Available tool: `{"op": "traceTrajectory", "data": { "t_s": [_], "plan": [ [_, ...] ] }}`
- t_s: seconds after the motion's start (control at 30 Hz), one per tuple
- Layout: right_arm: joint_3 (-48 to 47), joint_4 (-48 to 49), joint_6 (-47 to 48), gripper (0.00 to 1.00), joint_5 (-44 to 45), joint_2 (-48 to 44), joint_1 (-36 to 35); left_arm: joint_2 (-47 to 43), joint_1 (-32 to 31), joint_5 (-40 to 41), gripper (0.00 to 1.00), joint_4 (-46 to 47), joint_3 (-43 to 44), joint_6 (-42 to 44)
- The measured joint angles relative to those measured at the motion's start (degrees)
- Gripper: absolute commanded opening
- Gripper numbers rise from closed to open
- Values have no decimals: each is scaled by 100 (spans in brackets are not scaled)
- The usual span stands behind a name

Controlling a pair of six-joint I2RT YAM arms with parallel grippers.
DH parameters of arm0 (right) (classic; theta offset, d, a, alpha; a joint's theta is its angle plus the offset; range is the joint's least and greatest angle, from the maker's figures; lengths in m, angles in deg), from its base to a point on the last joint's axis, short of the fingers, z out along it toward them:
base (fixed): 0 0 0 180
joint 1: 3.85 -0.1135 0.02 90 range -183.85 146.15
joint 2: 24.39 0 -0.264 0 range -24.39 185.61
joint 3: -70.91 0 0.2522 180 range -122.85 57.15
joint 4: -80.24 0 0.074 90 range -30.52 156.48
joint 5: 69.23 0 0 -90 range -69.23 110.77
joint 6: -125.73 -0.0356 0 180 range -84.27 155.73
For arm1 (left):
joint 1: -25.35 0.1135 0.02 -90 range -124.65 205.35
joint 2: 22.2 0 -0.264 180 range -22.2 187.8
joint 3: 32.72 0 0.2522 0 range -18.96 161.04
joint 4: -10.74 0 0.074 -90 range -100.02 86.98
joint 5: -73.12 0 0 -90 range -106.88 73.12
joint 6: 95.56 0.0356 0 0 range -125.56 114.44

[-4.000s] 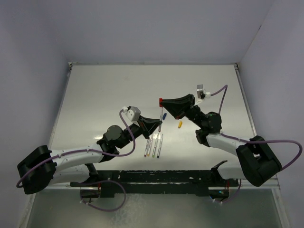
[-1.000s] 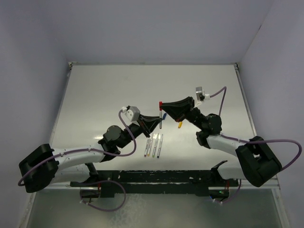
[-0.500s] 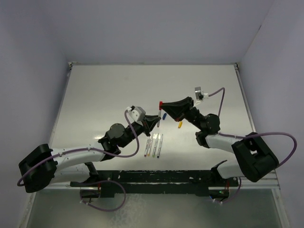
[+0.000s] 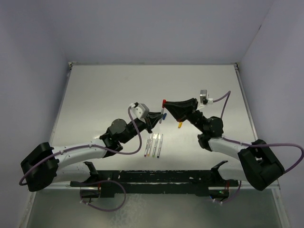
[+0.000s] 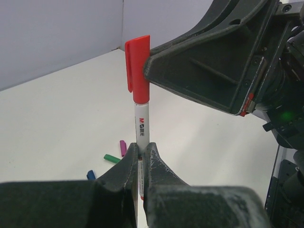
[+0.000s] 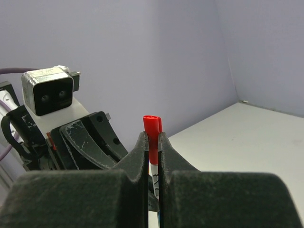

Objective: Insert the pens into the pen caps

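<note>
Sitting over top end of thin white-barrelled marker pen (image 5: 141, 124): red plastic clip cap (image 5: 137, 66). Left hand (image 5: 141, 164) pinched tight on pen's lower barrel; right hand (image 6: 152, 142) pinched tight on red cap. Both held in air above white tabletop (image 4: 104, 95), near its middle. Lying on tabletop: small purple cap (image 5: 123, 148), green cap (image 5: 112, 158), blue cap (image 5: 90, 175), yellow-orange cap (image 4: 180, 125). Other pens (image 4: 154, 145) lie side by side, apart from caps.

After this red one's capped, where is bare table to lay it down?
Free: far half of the white tabletop, up to the back wall, and its left side. Crowded: near centre, four thin white pens and a yellow-orange cap.
</note>
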Motion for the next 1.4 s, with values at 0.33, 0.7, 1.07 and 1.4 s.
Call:
{"op": "traceTrajectory", "data": {
  "t_s": [0.33, 0.7, 1.07, 1.4],
  "plan": [
    [2, -413, 409, 0, 321, -122, -131, 57, 72, -52, 0, -131, 85, 48],
    [-138, -1263, 896, 0, 671, -278, -396, 57, 111, -7, 0, -341, 92, 101],
    [-267, -1818, 1239, 0, 938, -393, -579, 55, 116, 46, 0, -415, 96, 219],
    [-629, -2450, 1298, 38, 938, -809, -660, -181, 146, -28, 0, -256, 37, 31]
  ]
}}
